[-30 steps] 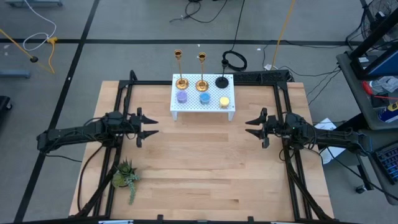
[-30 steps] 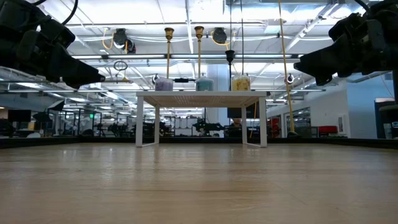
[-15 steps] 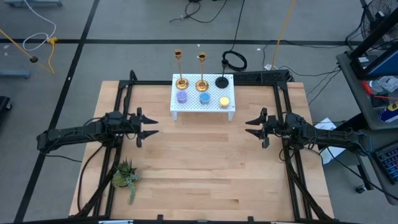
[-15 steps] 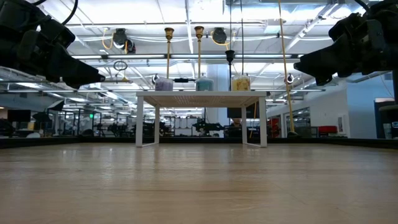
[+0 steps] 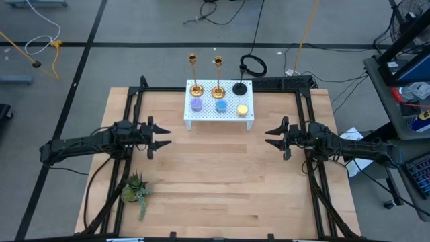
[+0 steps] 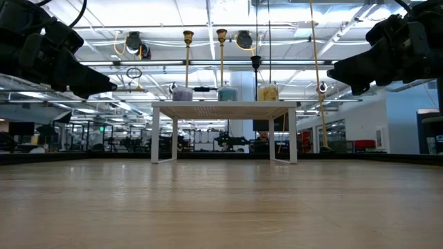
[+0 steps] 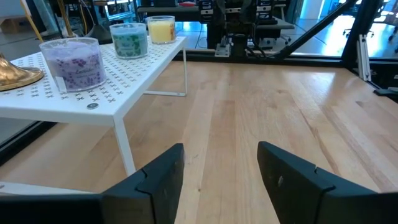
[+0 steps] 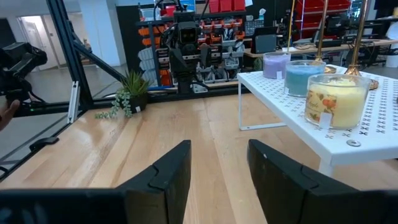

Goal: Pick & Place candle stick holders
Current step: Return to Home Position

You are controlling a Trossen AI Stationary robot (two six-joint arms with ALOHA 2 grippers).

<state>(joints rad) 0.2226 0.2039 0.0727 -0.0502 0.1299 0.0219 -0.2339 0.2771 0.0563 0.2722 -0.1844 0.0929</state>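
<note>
Two gold candle stick holders [image 5: 195, 87] [image 5: 218, 89] and a black one [image 5: 240, 87] stand upright on their round bases along the far side of a white perforated shelf [image 5: 191, 116] at the table's far middle. My left gripper [image 5: 164, 138] is open and empty above the table's left half, fingers pointing right. My right gripper [image 5: 271, 138] is open and empty above the right half, fingers pointing left. In the low view the gold stems [image 6: 187, 59] [image 6: 221, 57] rise above the shelf [image 6: 224, 106].
Purple [image 5: 196, 104], blue [image 5: 220, 105] and yellow [image 5: 242, 109] jar candles stand on the shelf's near side. A green plant sprig [image 5: 136, 190] lies at the table's near left. A black frame [image 5: 134, 94] runs along the table's edges. Bare wood lies between the grippers.
</note>
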